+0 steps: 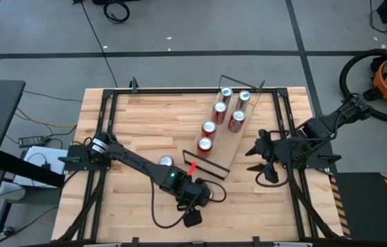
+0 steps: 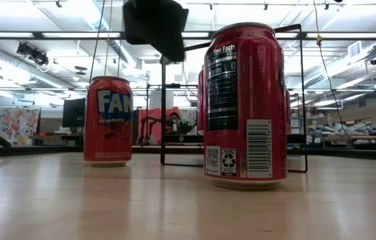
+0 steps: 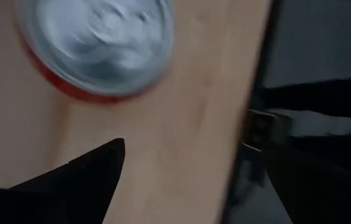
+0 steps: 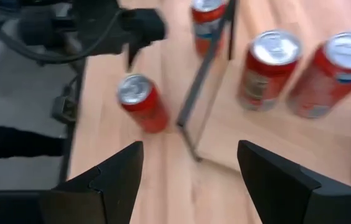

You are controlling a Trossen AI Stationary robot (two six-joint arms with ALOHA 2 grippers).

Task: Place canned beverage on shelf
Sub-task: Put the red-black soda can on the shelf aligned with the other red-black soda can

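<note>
A red can (image 3: 94, 50) stands upright on the tabletop near the table's near edge, close to the shelf's near end; it also shows in the right wrist view (image 4: 141, 102) and close up in the low view (image 2: 245, 107). My left gripper (image 3: 194, 149) hovers open just short of this can's silver top, touching nothing. A second red can (image 1: 166, 161) stands farther in on the table. The shelf (image 1: 222, 140), a slanted light-wood board with a wire frame, carries several upright red cans. My right gripper (image 4: 191, 146) moves, part open, beside the shelf's right side (image 1: 254, 158).
The shelf's black wire frame (image 4: 200, 74) rises at its near end, next to the loose can. The table's near edge (image 3: 256, 93) runs close beside my left gripper. Bare tabletop lies left of the shelf (image 1: 152, 116).
</note>
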